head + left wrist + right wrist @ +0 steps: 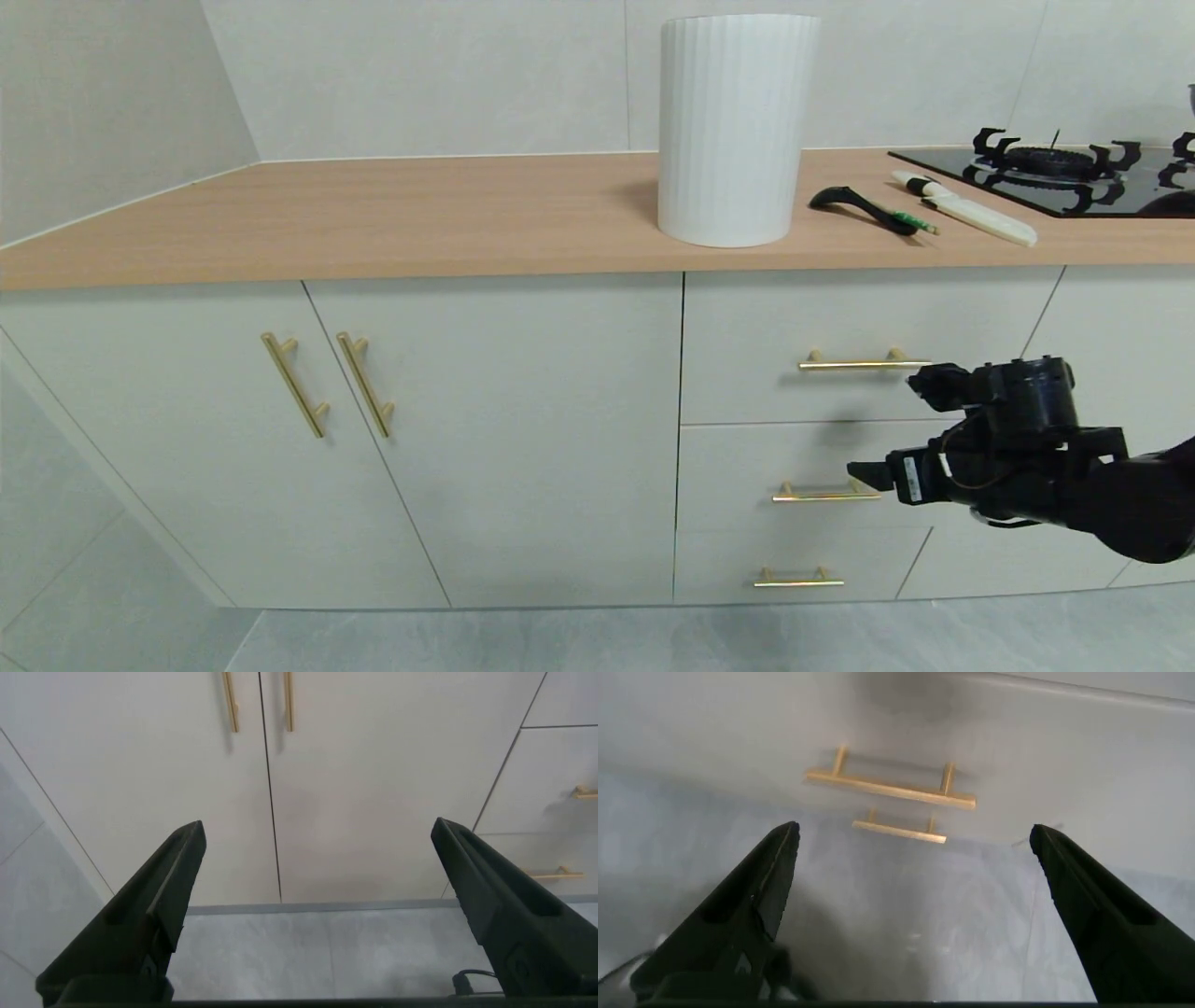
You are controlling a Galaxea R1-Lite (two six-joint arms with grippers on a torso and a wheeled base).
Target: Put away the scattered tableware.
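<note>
On the desk point(373, 215), the peeler point(864, 208) and the knife point(966, 207) lie between the tall white jar point(733, 131) and the stove point(1046, 173). Nothing is put away yet. Down low, the right gripper point(887, 425) hangs by the middle drawer handle point(826, 493), its fingers point(868, 475) wide open and empty. The left gripper point(318, 831) is open and empty too, facing the cupboard doors point(355, 784). I think all the work is left.

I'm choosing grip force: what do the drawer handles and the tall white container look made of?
Drawer handles: likely metal, brushed gold finish, thin bright glint along the bars.
White container: matte, ribbed wall, no shine; ceramic or plastic, cannot tell which.
</note>
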